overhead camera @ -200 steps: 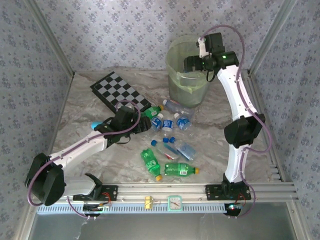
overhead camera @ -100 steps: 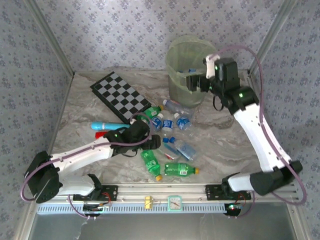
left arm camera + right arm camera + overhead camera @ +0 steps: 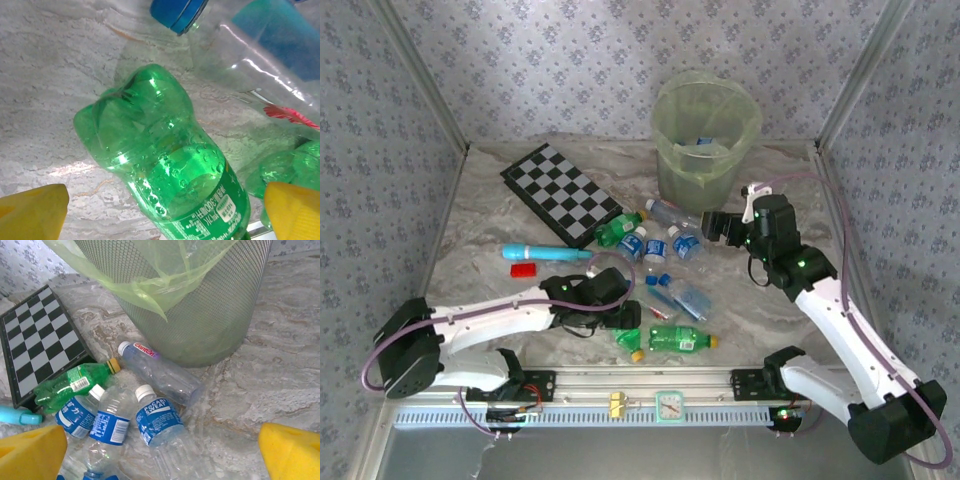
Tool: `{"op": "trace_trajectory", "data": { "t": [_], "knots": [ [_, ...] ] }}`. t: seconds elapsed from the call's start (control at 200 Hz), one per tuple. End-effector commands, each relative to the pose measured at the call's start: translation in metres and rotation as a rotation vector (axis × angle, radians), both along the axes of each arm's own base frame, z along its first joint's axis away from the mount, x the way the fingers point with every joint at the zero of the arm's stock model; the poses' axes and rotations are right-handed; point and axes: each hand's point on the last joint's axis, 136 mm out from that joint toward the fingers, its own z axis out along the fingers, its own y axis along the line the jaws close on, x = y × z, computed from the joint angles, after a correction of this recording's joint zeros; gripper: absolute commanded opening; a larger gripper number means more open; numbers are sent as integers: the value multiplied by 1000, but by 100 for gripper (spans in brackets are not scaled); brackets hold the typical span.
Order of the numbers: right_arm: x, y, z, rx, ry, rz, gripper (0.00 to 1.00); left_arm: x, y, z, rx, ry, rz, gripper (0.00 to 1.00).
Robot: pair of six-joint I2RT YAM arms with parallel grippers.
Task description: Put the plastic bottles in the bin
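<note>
The left gripper [image 3: 618, 314] hovers with its yellow pads spread wide on either side of a green, ribbed plastic bottle [image 3: 165, 165]. The bottle lies on the marbled desk [image 3: 480, 210] near the front edge. It looks nearly empty, thin-walled and glossy, so it is probably light, easily dented and apt to roll or slip. The labelled mid-body seems the surest place to pinch. The right gripper [image 3: 713, 225], likewise open, hangs above clear blue-labelled bottles [image 3: 157, 422] lying near the round pale-green mesh bin [image 3: 200, 315].

Blue-labelled bottle [image 3: 159, 422] reads POCARI SWEAT; green bottle [image 3: 165, 165] bears 300 on its label.
</note>
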Motion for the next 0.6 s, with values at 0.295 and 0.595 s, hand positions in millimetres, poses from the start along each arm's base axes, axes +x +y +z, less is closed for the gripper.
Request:
{"op": "trace_trajectory", "data": {
  "t": [0.295, 0.595],
  "knots": [
    [16, 27, 12, 43, -44, 44, 100, -11, 4, -33, 128, 83, -17, 100],
    [21, 28, 8, 24, -40, 37, 100, -8, 36, -45, 241, 40, 23, 96]
  ]
}}
